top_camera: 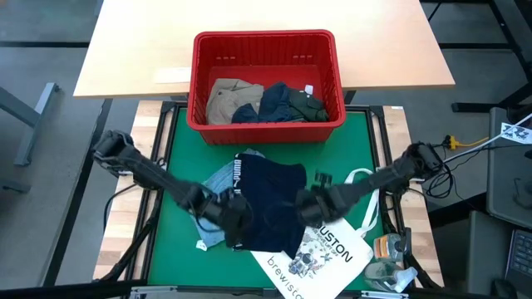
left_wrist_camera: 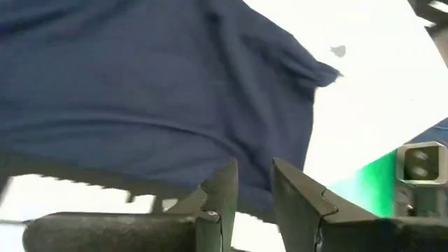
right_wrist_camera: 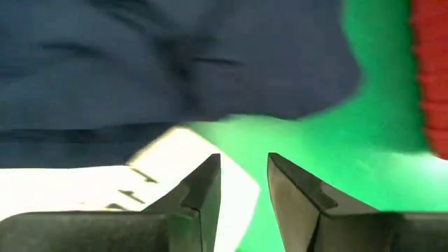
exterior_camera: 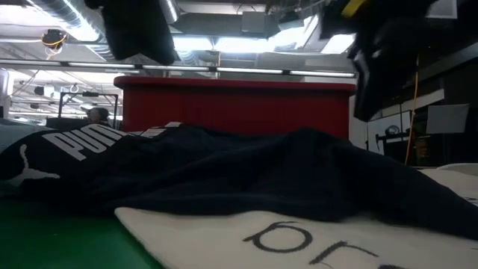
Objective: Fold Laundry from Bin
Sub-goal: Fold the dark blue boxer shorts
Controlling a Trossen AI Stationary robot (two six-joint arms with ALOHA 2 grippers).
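Observation:
A navy garment (top_camera: 270, 203) with white lettering on its waistband (exterior_camera: 82, 138) lies spread on the green mat (top_camera: 179, 166). It rests partly over a light blue denim piece (top_camera: 218, 184) and a white printed tote bag (top_camera: 328, 249). My left gripper (left_wrist_camera: 253, 183) hovers open over the garment's near left part (top_camera: 235, 218). My right gripper (right_wrist_camera: 243, 178) hovers open over its right edge (top_camera: 306, 208), with mat and tote bag below it. Nothing is between either pair of fingers. The red bin (top_camera: 264, 37) at the far edge holds khaki (top_camera: 229, 100), navy (top_camera: 274, 100) and dark green (top_camera: 306, 104) garments.
The tote's white strap (top_camera: 362, 176) loops on the mat to the right. Small clutter (top_camera: 391, 257) sits at the near right corner. A wooden tabletop (top_camera: 141, 50) lies beyond the bin. Bare mat shows at the left (top_camera: 170, 241).

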